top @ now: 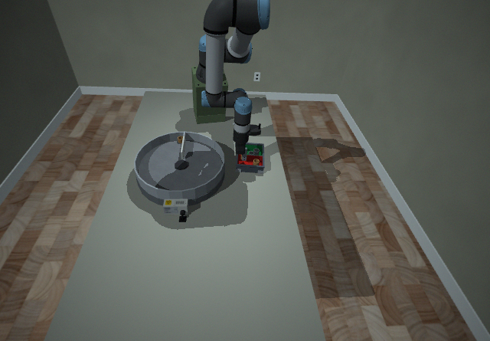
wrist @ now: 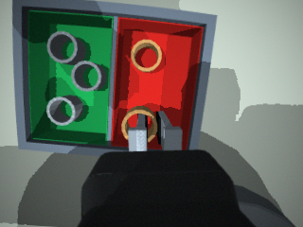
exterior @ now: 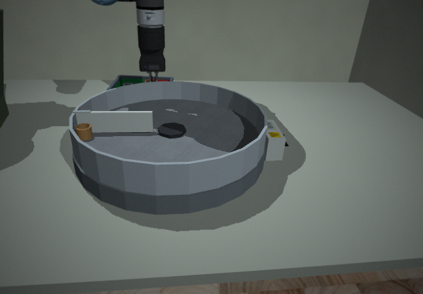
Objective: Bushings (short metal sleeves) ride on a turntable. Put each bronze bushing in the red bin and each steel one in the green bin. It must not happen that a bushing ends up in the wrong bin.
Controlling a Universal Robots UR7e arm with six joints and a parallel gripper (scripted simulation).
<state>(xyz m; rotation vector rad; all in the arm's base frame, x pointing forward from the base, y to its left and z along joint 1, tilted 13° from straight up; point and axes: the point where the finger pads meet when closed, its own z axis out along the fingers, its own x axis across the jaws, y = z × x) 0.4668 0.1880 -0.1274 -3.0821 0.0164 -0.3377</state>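
My gripper (top: 243, 157) (exterior: 153, 78) (wrist: 151, 121) points down, shut on the wall of a bronze bushing (wrist: 124, 127), one finger inside its ring. They are low over the near end of the red bin (wrist: 166, 90) in the wrist view; whether the bushing touches the floor is unclear. Another bronze bushing (wrist: 133, 56) (top: 256, 161) stands in the red bin's far end. Three steel bushings, one (wrist: 48, 47), a second (wrist: 73, 76) and a third (wrist: 47, 111), stand in the green bin (wrist: 38, 90). A bronze bushing (top: 180, 139) (exterior: 84, 132) stands on the turntable (top: 158, 159) beside the white barrier.
A raised rim (top: 180, 192) (exterior: 172, 178) surrounds the turntable, left of the bins in the top view. The white barrier (exterior: 119, 121) reaches from rim towards hub (exterior: 172, 130). A wall (wrist: 113, 80) divides the bins. A small labelled box (top: 175, 206) (exterior: 275, 147) sits outside the rim.
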